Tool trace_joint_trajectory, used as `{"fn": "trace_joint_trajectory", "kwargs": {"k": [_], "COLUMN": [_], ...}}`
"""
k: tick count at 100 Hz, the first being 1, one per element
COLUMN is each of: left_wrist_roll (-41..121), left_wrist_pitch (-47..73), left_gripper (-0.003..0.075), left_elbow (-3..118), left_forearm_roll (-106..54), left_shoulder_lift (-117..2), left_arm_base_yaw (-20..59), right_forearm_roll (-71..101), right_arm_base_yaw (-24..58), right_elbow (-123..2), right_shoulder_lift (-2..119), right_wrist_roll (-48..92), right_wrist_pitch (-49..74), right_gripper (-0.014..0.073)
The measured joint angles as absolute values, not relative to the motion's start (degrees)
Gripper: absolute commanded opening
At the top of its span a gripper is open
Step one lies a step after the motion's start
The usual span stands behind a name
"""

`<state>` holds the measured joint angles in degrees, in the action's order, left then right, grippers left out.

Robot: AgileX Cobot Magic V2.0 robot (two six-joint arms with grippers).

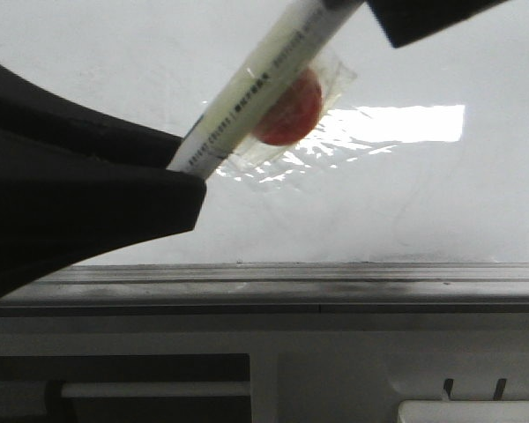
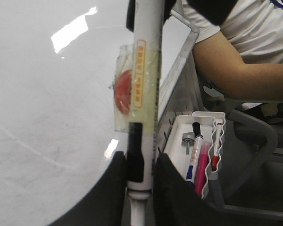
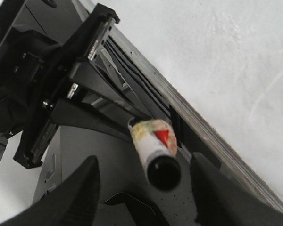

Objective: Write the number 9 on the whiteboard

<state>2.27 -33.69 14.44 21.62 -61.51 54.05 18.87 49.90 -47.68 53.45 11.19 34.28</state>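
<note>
At the left of the front view the left gripper (image 1: 181, 172) reaches in as a big black shape, its fingers pinching the lower end of a white marker pen (image 1: 264, 84). The pen slants up and to the right across the whiteboard (image 1: 441, 203), and its top passes under another dark part at the upper edge. A patch of clear tape holding a red round sticker (image 1: 291, 107) is wrapped on the pen's barrel. Right of the sticker a bright glare patch lies on the glossy board. No black strokes of the number 9 show on the board in any view. Along the board's near side runs a grey metal edge strip (image 1: 273, 282).

In the left wrist view the fingers (image 2: 111, 193) press against both sides of the pen (image 2: 144, 70), which has an orange-printed label and the red sticker (image 2: 122, 92) beside it. The board (image 2: 42, 117) fills the area behind the pen. Beyond the board's metal edge sits a white tray (image 2: 205, 122) holding several markers, one of them pink. Near it is a person's arm (image 2: 240, 70) in a white short-sleeved shirt.

In the right wrist view the right gripper (image 3: 144, 188) has its fingers spread wide and holds nothing. Between them, farther off, shows the pen (image 3: 153, 146) seen end-on with its dark end toward the camera, held in the black frame of the left arm (image 3: 61, 89). The board (image 3: 217, 61) lies beyond its edge strip.
</note>
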Motion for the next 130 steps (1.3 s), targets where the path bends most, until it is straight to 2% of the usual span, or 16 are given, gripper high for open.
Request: {"fn": "trace_joint_trajectory", "kwargs": {"k": [10, 27, 31, 39, 54, 61, 82, 106, 120, 130], "left_wrist_roll": [2.4, 2.4, 2.4, 2.51, 2.51, 2.51, 2.51, 3.63, 3.77, 3.82], "left_wrist_pitch": [-33.69, -33.69, -33.69, -33.69, -33.69, -33.74, -30.65, -12.75, -10.97, -11.2], "left_gripper": [-0.002, -0.0019, -0.0017, 0.0028, 0.0242, 0.0295, 0.0295, 0.0294, 0.029, 0.0256], "left_elbow": [14.44, 14.44, 14.44, 14.44, 14.44, 14.44, 14.44, 16.56, 16.57, 16.57], "left_forearm_roll": [21.65, 21.65, 21.65, 21.76, 21.86, 21.47, 12.15, 7.51, 4.04, 3.01], "left_shoulder_lift": [-61.51, -61.51, -61.51, -61.51, -61.39, -60.58, -50.57, -33.8, -30.41, -30.3], "left_arm_base_yaw": [54.05, 54.05, 54.05, 54.05, 54.05, 54.05, 54.05, 54.05, 54.05, 54.05], "right_forearm_roll": [18.87, 18.87, 18.88, 19.02, 19.1, 19.1, 19.1, 19.1, 19.1, 19.0], "right_arm_base_yaw": [50.02, 50.02, 50.02, 50.13, 50.22, 50.22, 50.22, 50.22, 50.22, 50.22], "right_elbow": [-49.84, -50.34, -50.34, -50.57, -50.66, -50.66, -50.66, -50.66, -50.66, -50.66], "right_shoulder_lift": [56.68, 59.07, 59.1, 59.1, 59.1, 59.1, 59.1, 59.1, 59.1, 59.1], "right_wrist_roll": [11.19, 11.19, 11.32, 11.41, 11.41, 11.41, 11.41, 11.41, 11.41, 11.41], "right_wrist_pitch": [34.28, 34.78, 35.04, 35.41, 35.5, 35.64, 34.99, 31.35, 30.53, 30.41], "right_gripper": [0.0314, -0.002, -0.0076, -0.0071, -0.0071, -0.0071, -0.0071, -0.007, -0.0069, -0.0069]}}
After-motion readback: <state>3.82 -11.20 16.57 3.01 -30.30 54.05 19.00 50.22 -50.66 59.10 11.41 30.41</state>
